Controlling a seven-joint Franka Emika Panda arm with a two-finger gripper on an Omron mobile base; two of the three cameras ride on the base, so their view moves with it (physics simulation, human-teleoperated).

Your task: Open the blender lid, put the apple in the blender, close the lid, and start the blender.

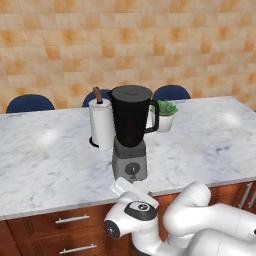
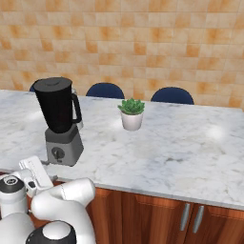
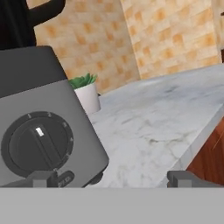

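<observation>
The blender (image 1: pixel 131 130) stands near the front edge of the marble counter (image 1: pixel 50 165), its black jar upright on the grey base. The blender lid (image 1: pixel 131 91) sits flat on the jar's top, and is also seen in the right base view (image 2: pixel 52 83). My gripper (image 1: pixel 126 187) hovers at the counter's front edge, just in front of the base. In the hand view the round black knob (image 3: pixel 38 142) is close at the left, with my gripper (image 3: pixel 113 179) open, its tips wide apart and holding nothing. The apple is out of view.
A white paper-towel roll (image 1: pixel 101 125) stands just behind and left of the blender. A small potted plant (image 2: pixel 131 113) sits to its right. Blue chair backs (image 2: pixel 105 90) rise behind the counter. Wooden drawers (image 1: pixel 70 225) lie below the edge.
</observation>
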